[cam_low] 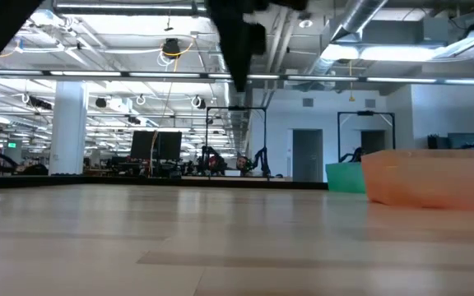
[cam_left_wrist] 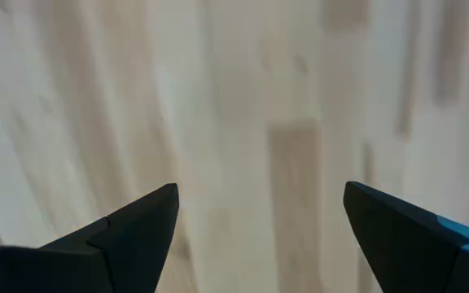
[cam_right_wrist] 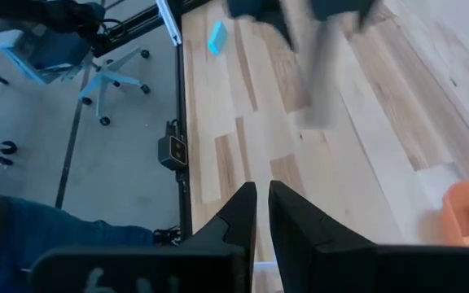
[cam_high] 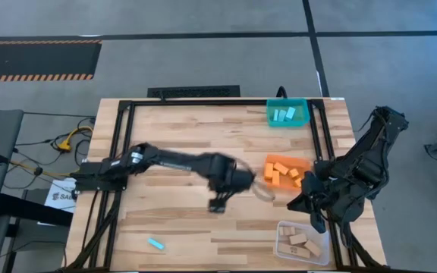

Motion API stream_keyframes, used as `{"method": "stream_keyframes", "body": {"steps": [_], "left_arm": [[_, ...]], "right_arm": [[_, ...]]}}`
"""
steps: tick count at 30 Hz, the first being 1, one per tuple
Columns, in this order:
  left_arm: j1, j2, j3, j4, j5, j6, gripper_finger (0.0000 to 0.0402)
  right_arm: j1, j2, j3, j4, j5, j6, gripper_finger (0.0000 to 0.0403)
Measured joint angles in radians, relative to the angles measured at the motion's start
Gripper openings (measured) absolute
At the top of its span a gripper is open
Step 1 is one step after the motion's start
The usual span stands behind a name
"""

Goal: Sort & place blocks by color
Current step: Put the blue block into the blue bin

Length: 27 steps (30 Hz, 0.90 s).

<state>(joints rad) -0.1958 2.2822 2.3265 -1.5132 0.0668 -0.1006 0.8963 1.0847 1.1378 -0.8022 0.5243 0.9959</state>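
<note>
Lone cyan block (cam_high: 155,243) at the near left of the surface (cam_high: 173,129), lying flat, well apart from every bin; also seen in the right wrist view (cam_right_wrist: 216,36) close to the frame rail. Apparently the last block left loose.

Clear bin (cam_high: 303,242) at near right, holding several tan blocks (cam_high: 300,241). Right tool (cam_high: 303,203) parked just beyond it at the right edge, fingers (cam_right_wrist: 243,213) nearly touching, a thin slit between, nothing held. Waiting.

Mid-surface: left tool (cam_high: 262,187) with jaws spread wide, empty; in its wrist view only bare planks between the two fingers (cam_left_wrist: 137,228). Positioned just beside the orange bin (cam_high: 306,164), on its left side. Orange blocks (cam_high: 281,171) piled inside that bin. Picture smeared around this arm, so exact pose hard to fix.

Far right corner: teal bin (cam_high: 288,101) with a few cyan blocks (cam_high: 284,114) inside.

Step in hand, judged: drop at the orange bin over, left arm free for the next fetch. Sorting nearly finished.

Next move calls for: long travel of the left arm toward the near left corner, descent over the lone cyan block, jaws aligned across its short sides, a pinch, then carry to the far teal bin. Clearance needed past the orange bin on the way.
</note>
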Motion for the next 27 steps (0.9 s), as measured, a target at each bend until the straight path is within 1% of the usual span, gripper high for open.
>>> {"method": "stream_keyframes", "body": {"steps": [2,5,8,10,12,15,19,21,24,27], "left_arm": [[-0.057,-0.018,-0.004,-0.060,0.000,0.000,0.0335],[-0.160,-0.068,-0.049,-0.050,0.012,0.005,0.0335],[-0.257,-0.141,-0.122,-0.036,-0.013,0.006,0.0335],[-0.317,-0.205,-0.197,-0.023,-0.038,-0.031,0.0335],[-0.375,-0.265,-0.294,0.034,-0.056,-0.087,0.0335],[-0.459,-0.353,-0.488,0.134,-0.072,-0.178,0.0335],[-0.537,-0.473,-0.773,0.342,-0.048,-0.309,0.0334],[-0.568,-0.524,-0.907,0.477,-0.048,-0.376,0.0329],[-0.610,-0.572,-1.055,0.609,-0.064,-0.433,0.0317],[-0.654,-0.580,-1.158,0.712,-0.072,-0.443,0.0303]], "right_arm": [[0.000,0.002,0.000,0.000,0.000,-0.003,0.0061],[0.000,0.011,0.000,0.004,0.000,-0.006,0.0061],[0.000,0.030,0.000,0.006,0.000,-0.024,0.0061],[0.000,0.044,0.000,0.013,0.000,-0.036,0.0061],[0.000,0.061,0.000,0.016,0.000,-0.037,0.0061],[0.000,0.083,0.000,0.027,0.000,-0.037,0.0061],[-0.001,0.103,0.000,0.043,0.000,-0.037,0.0061],[-0.004,0.106,0.000,0.051,0.000,-0.036,0.0061],[-0.014,0.107,0.000,0.056,-0.003,-0.028,0.0061],[-0.028,0.107,0.000,0.055,-0.004,-0.006,0.0061]]}}
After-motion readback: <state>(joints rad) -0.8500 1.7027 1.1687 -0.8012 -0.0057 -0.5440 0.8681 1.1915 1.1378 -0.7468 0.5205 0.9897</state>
